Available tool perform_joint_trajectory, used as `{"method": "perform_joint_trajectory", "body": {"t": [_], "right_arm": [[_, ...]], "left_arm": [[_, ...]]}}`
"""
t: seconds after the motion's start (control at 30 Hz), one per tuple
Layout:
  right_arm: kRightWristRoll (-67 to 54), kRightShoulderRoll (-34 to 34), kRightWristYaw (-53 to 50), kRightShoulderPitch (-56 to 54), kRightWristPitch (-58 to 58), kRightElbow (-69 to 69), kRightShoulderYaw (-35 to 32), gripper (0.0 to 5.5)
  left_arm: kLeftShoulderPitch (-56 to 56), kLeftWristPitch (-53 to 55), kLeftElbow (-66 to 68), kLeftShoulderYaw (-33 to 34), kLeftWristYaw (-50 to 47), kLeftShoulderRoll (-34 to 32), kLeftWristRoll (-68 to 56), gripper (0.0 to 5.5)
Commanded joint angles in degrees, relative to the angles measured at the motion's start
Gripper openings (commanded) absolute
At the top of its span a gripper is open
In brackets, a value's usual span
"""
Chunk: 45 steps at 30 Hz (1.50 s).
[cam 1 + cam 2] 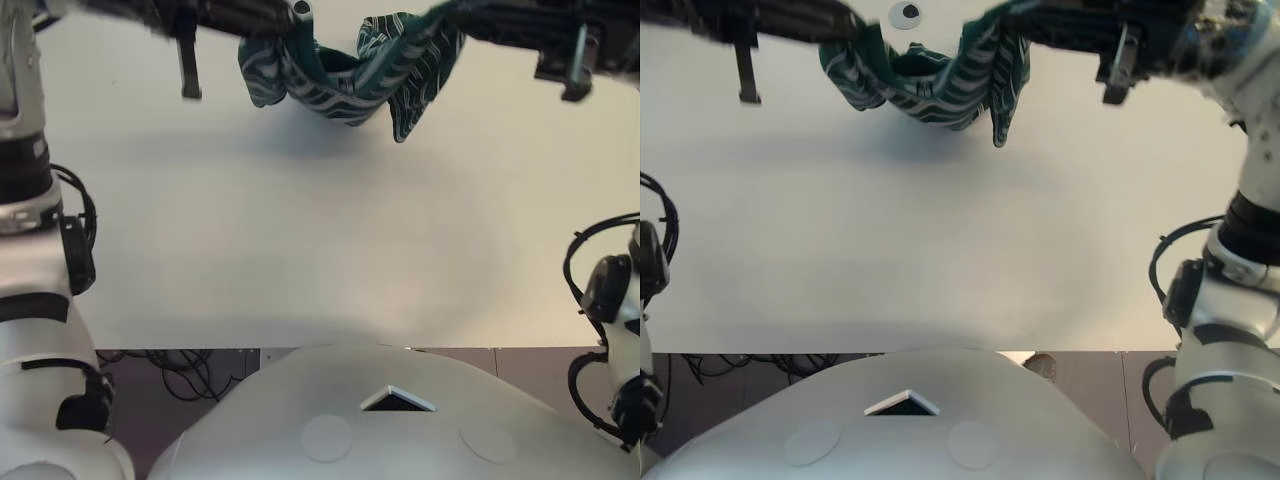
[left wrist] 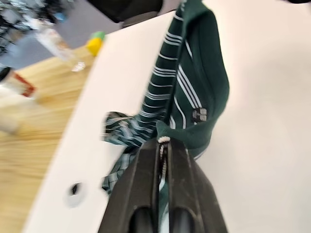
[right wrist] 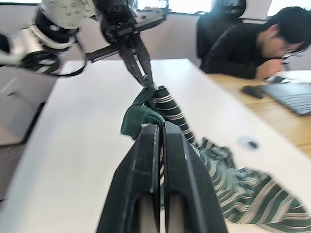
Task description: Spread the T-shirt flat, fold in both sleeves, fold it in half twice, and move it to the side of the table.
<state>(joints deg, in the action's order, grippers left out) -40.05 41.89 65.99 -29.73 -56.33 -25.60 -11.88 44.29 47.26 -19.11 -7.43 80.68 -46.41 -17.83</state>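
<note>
The T-shirt [image 1: 340,75] hangs over the far part of the bench [image 1: 300,250], close to its far edge and about midway between its left and right edges. The left jaws clamp its left end and the right jaws its right end, with the cloth sagging between them. A round cable hole [image 1: 905,12] sits in the bench just behind the shirt. Beyond the far edge stands a wooden desk [image 3: 282,127] carrying a laptop [image 3: 293,99].

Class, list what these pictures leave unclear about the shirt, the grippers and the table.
T-shirt: sleeves and collar lost in its own bunched folds, head views.
Left gripper and right gripper: how much cloth each pinches, hidden between shut fingers, wrist views.
Small round thing on the table: too small to identify, right eye view.
</note>
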Motion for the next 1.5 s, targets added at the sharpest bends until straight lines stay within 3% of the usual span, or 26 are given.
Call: {"method": "perform_joint_trajectory", "body": {"t": [0.03,0.23,0.47,0.73,0.77,0.97,1.13,1.2,1.27,1.37,1.5], "right_arm": [[-16.2,7.5,-0.1,13.2,-11.9,-16.5,-9.6,0.0],[-15.6,11.7,-3.2,37.8,-11.6,-28.6,-9.4,0.0],[-12.3,14.2,-4.3,38.8,-4.3,-24.1,-5.7,0.0],[-2.2,14.8,-7.7,55.4,2.8,-27.6,2.1,0.0],[-1.5,13.1,-9.9,55.6,3.1,-26.5,1.9,0.0],[-1.2,16.0,-8.1,61.1,4.2,-23.6,-3.3,1.02],[3.1,21.0,1.4,71.3,6.9,-18.5,-13.3,1.87],[1.6,18.7,-0.4,64.7,8.9,-13.8,-15.4,2.06],[1.0,10.5,-11.0,48.2,10.9,-7.5,-11.9,2.06],[9.2,-2.6,-26.5,28.0,15.0,5.3,-2.1,2.06],[19.3,-10.9,-31.3,14.2,20.4,23.8,10.3,2.06]], "left_arm": [[-10.0,16.6,-20.5,4.0,-1.1,-4.9,-14.5,0.0],[-33.6,8.5,-31.4,-4.3,-6.1,-18.4,-7.7,0.0],[-40.0,2.7,-29.4,-5.0,-9.1,-20.6,-7.0,0.0],[-54.3,-2.9,-33.0,-10.4,-13.6,-26.0,-1.4,0.0],[-54.7,-3.5,-32.9,-10.3,-14.2,-25.9,-0.9,0.34],[-54.8,-6.4,-26.3,-9.3,-14.8,-25.4,-0.1,1.21],[-62.0,-3.4,-26.6,0.6,-10.0,-28.7,-10.4,1.91],[-59.7,0.1,-24.0,7.2,-8.2,-26.6,-19.2,1.94],[-44.1,4.0,-13.9,10.5,-17.1,-14.6,-26.0,1.94],[-27.9,-1.9,-0.6,4.3,-34.6,-0.3,-12.7,1.94],[-20.9,-15.5,16.1,-6.5,-40.4,3.7,5.0,1.94]]}}
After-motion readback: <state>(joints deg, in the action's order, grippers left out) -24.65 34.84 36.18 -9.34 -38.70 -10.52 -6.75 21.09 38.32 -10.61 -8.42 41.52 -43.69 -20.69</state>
